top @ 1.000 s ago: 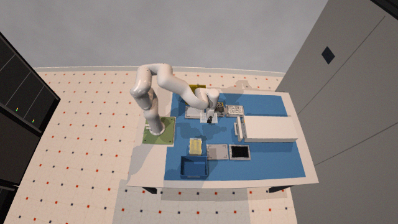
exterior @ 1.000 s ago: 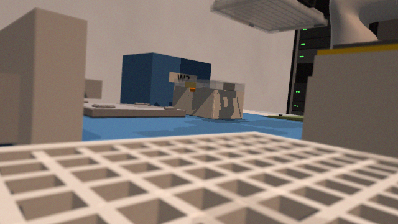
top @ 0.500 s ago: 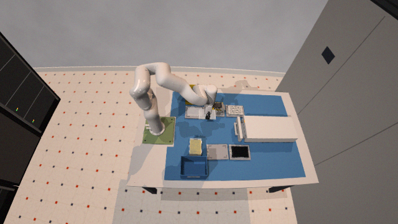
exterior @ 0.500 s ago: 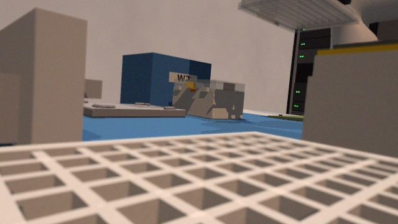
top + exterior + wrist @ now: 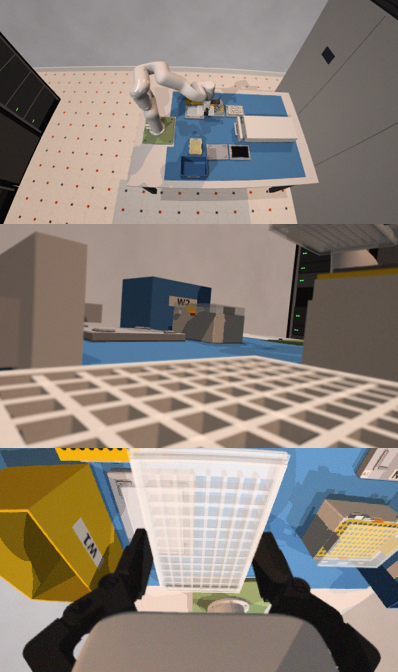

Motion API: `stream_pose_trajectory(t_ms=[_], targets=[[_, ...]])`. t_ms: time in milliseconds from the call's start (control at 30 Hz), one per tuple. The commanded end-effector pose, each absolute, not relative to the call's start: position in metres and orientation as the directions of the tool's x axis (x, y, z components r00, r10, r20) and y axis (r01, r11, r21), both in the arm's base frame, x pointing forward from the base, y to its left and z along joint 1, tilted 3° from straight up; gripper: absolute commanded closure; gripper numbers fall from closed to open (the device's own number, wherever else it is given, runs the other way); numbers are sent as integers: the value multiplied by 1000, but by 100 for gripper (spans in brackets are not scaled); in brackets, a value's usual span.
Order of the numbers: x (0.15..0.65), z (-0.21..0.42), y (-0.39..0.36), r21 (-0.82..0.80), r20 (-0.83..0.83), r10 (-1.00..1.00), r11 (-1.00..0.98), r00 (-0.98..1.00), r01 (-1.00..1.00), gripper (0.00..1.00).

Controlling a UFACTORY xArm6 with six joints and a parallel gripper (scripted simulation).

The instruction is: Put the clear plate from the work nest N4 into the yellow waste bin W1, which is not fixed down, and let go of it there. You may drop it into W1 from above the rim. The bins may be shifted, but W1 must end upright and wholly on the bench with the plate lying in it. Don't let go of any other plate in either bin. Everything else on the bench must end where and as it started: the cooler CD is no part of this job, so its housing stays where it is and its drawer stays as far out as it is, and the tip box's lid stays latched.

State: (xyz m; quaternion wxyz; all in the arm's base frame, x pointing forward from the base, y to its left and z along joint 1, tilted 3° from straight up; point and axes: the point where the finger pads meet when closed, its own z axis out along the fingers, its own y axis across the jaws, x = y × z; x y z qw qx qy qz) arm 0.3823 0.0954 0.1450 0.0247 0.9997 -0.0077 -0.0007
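Two black fingers clamp the long sides of the clear plate (image 5: 206, 518), one on each edge, holding it off the tabletop (image 5: 149, 162) in the wrist view. The plate's grid of wells shows the blue mat (image 5: 267, 162) through it. The yellow waste bin W1 (image 5: 47, 530) lies to the left of the plate in that view, its open mouth and its W1 label both visible; the plate is beside the bin, not over its opening. On the other side sits a tip box (image 5: 352, 535) with yellow tips under a clear lid.

From the top view the gripper (image 5: 208, 109) hangs at the far side of the mat, just in front of the yellow bin's visible edge. The white cooler (image 5: 268, 128) stands to the right, and the blue bin (image 5: 194, 167) sits at the near edge. In the exterior view the plate appears high at the upper right, above a yellow-rimmed wall, with the blue bin marked W2 farther back.
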Motion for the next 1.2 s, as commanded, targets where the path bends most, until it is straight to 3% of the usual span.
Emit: stream_pose_trajectory(t_ms=[0,1167], targets=[[379,146,110,49,3,-16,-999,1000,-16,100],[353,142,189,48,3,-16,-999,1000,-16,100]])
